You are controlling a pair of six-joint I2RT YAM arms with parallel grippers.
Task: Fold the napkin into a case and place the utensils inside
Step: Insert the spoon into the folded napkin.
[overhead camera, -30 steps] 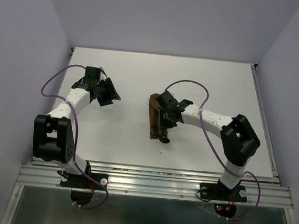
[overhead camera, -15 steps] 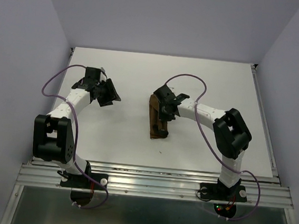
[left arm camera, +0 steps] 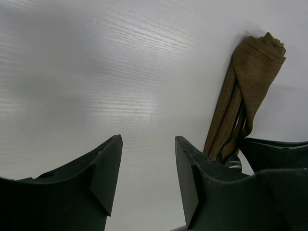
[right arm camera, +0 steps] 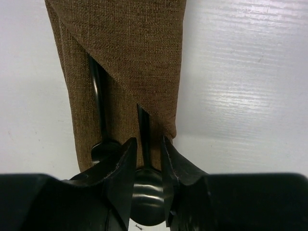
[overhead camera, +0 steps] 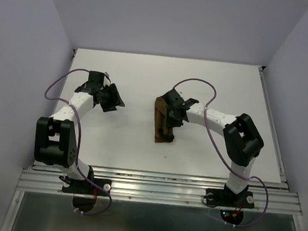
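Top view: the case (overhead camera: 161, 128) lies on the table (overhead camera: 124, 140) right of centre, its long axis running near to far. The right claw (overhead camera: 169, 123) sits over the case's near half. A second ago a round utensil head stuck out past the near end of the case onto the table under this claw. That head still shows at the case's near end, and the right arm's elbow has swung inward. The left claw (overhead camera: 113, 98) hangs over bare table well left of the case, with no change in place. Left wrist view: the left claw (left arm camera: 148, 144) has its fingers set wide apart with only table (left arm camera: 96, 72) between them. The case (left arm camera: 252, 72) shows at the right edge, its folded layers fanning toward the near end. Right wrist view: the case (right arm camera: 139, 48) fills the upper frame, with a diagonal fold across its front. Two utensils are tucked into that fold. The long utensil (right arm camera: 98, 101) runs under the cloth on the left, its small head emerging at the case's open end. The round-headed utensil (right arm camera: 147, 192) has its stem inside the case and its bowl just outside the opening. The right claw (right arm camera: 148, 144) has its fingers (right arm camera: 122, 163) a little apart. They straddle that stem with a gap on each side, so they are not clamped on it, having parted from a closed grip a second ago.
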